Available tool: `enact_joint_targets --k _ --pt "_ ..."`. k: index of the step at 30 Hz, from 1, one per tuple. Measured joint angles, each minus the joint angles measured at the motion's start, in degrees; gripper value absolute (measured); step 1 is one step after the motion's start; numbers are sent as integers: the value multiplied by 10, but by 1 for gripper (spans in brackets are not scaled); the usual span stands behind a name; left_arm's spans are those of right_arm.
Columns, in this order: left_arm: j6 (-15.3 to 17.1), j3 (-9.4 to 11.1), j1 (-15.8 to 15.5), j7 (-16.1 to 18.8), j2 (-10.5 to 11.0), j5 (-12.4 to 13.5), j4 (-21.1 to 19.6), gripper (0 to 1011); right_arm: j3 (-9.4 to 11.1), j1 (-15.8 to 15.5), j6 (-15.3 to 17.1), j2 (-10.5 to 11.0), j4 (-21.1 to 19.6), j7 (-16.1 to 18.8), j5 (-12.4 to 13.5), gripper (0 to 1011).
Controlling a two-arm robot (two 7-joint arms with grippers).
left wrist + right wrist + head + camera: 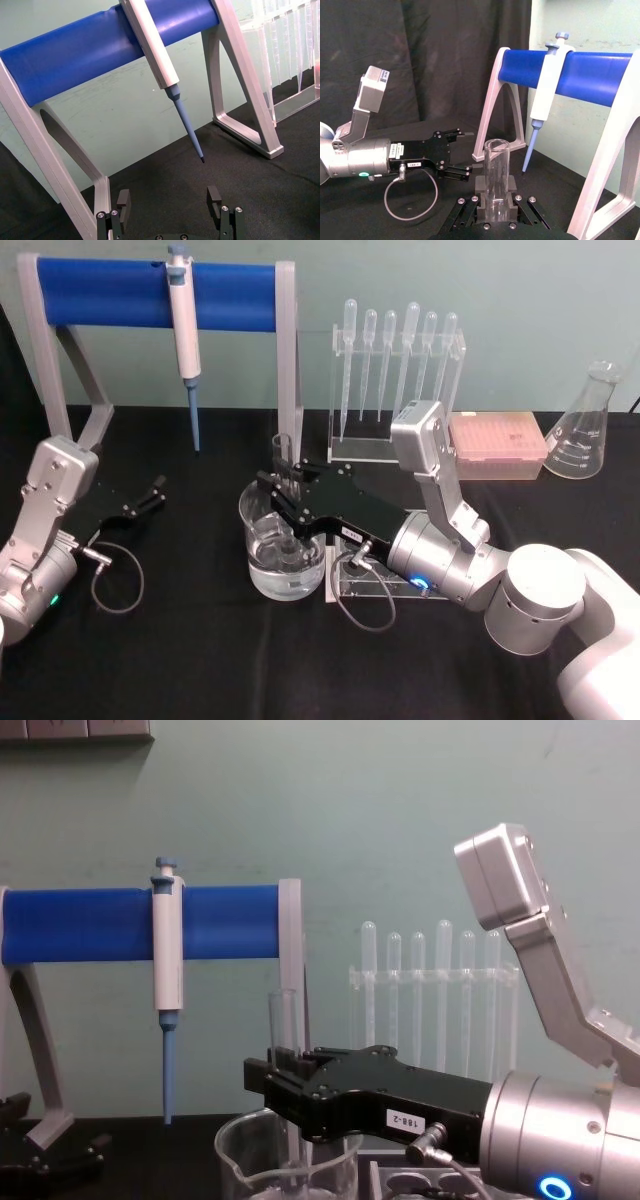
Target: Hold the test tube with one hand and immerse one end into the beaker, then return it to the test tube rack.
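Note:
The test tube (pixel 283 455) stands upright with my right gripper (pixel 283 496) shut on its middle. Its lower end reaches down inside the beaker (pixel 256 540), a wide clear glass holding water at the table's centre. In the chest view the test tube (pixel 283 1020) rises above the right gripper (pixel 287 1082) and the beaker (pixel 240 1160) sits below. The right wrist view shows the test tube (pixel 496 175) clamped between the black fingers (pixel 481 189). My left gripper (pixel 152 494) rests open at the left, away from the glassware; its open fingers (pixel 123 202) hold nothing.
A white-and-blue pipettor (pixel 184 330) hangs on a blue-barred stand (pixel 100 292) at the back left. Behind the beaker stands a clear rack of plastic pipettes (pixel 395 370), then a pink tip box (pixel 495 443) and a conical flask (pixel 585 430). A clear tube rack (pixel 372 587) lies under my right wrist.

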Motion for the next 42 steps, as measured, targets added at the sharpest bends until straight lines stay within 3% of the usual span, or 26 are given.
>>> enact_joint_targets --k 42 --pt "0 0 0 0 0 0 0 1000 0 0 0 0 0 0 0 224"
